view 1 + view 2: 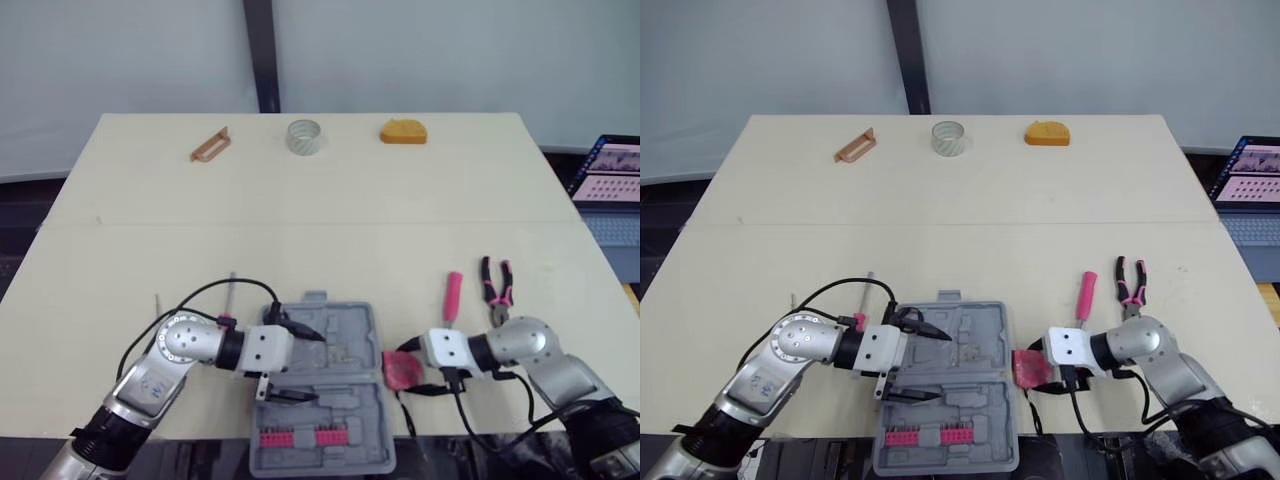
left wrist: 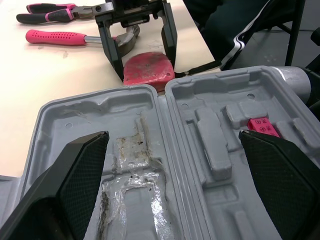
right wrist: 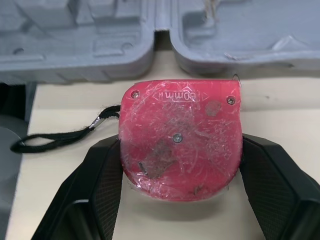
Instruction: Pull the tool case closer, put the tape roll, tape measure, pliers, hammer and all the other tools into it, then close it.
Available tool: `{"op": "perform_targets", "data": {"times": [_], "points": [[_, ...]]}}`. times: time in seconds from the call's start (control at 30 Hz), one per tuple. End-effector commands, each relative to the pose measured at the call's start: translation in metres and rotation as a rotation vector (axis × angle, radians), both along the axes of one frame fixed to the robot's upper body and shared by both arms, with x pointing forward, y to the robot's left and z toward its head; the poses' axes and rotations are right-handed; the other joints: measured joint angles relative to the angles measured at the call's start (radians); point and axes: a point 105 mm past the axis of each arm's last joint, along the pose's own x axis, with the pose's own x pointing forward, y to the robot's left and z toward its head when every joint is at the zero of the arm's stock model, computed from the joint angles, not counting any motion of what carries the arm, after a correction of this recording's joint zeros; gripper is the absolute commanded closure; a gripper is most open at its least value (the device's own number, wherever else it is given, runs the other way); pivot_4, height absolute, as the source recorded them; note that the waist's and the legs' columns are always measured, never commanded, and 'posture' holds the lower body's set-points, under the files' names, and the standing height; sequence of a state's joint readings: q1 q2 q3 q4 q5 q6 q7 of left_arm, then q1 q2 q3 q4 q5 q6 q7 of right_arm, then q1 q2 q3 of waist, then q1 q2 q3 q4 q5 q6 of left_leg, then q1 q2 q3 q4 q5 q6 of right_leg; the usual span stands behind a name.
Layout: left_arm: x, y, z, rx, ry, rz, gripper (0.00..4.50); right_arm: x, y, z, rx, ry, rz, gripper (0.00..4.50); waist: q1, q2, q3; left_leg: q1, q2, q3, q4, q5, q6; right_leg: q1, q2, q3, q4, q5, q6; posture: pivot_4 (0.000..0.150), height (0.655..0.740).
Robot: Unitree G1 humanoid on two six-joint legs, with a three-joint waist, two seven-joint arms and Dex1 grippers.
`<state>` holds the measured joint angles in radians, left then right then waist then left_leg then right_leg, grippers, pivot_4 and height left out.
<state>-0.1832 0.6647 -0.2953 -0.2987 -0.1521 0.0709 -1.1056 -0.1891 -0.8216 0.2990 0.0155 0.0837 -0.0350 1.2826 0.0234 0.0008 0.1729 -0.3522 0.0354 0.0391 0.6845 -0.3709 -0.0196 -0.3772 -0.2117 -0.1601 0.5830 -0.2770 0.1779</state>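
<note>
Since tool case [image 1: 372, 330] sits open at near edge, we judge pull done. Left gripper [image 1: 318, 366] spread wide over case, empty. Right gripper [image 1: 403, 368] clamps tape measure [image 3: 180, 137] just right of case. Hammer [image 1: 452, 297], pliers [image 1: 497, 288], far tape roll [image 1: 304, 136] lie outside; closing pending.

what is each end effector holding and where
Right end effector grips the tape measure by its two side edges; left end effector holds nothing.
</note>
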Motion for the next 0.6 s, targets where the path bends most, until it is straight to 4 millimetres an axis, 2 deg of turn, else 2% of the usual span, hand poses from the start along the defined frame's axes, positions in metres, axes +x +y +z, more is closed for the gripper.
{"op": "perform_targets", "data": {"times": [0.03,0.1,0.2,0.27,0.4,0.5,0.6], "points": [[-0.004,0.000,0.009,-0.018,-0.021,-0.006,0.00,-0.001,0.000,0.036,0.023,0.003,0.013,1.58,0.000,0.001,0.000,0.000,0.000,0.000,0.000,0.000,0.000,0.000,0.000,0.000,0.000,0.000,0.000,0.150,0.7400],[-0.003,0.002,0.011,-0.015,-0.017,0.008,0.00,0.000,0.002,0.055,0.010,0.017,0.003,1.58,0.000,0.001,0.000,0.000,0.000,0.000,0.000,0.000,0.000,0.000,0.000,0.000,0.000,0.000,0.000,0.150,0.7400],[0.002,0.007,0.011,-0.008,-0.009,0.040,0.00,0.013,0.011,0.077,-0.038,-0.028,-0.042,1.58,-0.004,0.001,0.001,0.000,0.000,0.000,0.000,0.000,0.000,0.000,0.000,0.000,0.000,0.000,0.000,0.150,0.7400],[0.006,0.010,0.012,-0.014,-0.011,0.065,0.00,0.015,0.016,0.086,-0.092,-0.049,-0.037,1.58,-0.002,0.001,0.001,0.000,0.001,0.000,0.000,0.000,0.000,-0.001,0.000,0.000,0.000,0.000,0.000,0.150,0.7400],[0.016,0.016,0.019,-0.051,-0.018,0.129,0.00,0.019,0.025,0.093,-0.205,-0.094,-0.022,1.58,0.002,0.001,0.001,-0.002,0.000,-0.001,0.000,0.000,0.000,-0.001,0.000,0.000,0.000,0.000,0.000,0.150,0.7400],[0.022,0.024,0.022,-0.071,-0.020,0.181,0.00,0.035,0.040,0.098,-0.246,-0.163,-0.044,1.58,-0.003,0.001,0.001,-0.002,0.000,-0.001,0.001,0.000,0.000,-0.001,0.000,0.000,0.000,0.000,0.000,0.150,0.7400],[0.026,0.033,0.020,-0.083,-0.025,0.235,0.00,0.048,0.055,0.095,-0.289,-0.224,-0.039,1.58,-0.008,0.001,0.001,-0.002,0.000,-0.001,0.000,0.000,0.000,-0.002,0.000,0.000,0.001,0.000,0.000,0.150,0.7400]]}}
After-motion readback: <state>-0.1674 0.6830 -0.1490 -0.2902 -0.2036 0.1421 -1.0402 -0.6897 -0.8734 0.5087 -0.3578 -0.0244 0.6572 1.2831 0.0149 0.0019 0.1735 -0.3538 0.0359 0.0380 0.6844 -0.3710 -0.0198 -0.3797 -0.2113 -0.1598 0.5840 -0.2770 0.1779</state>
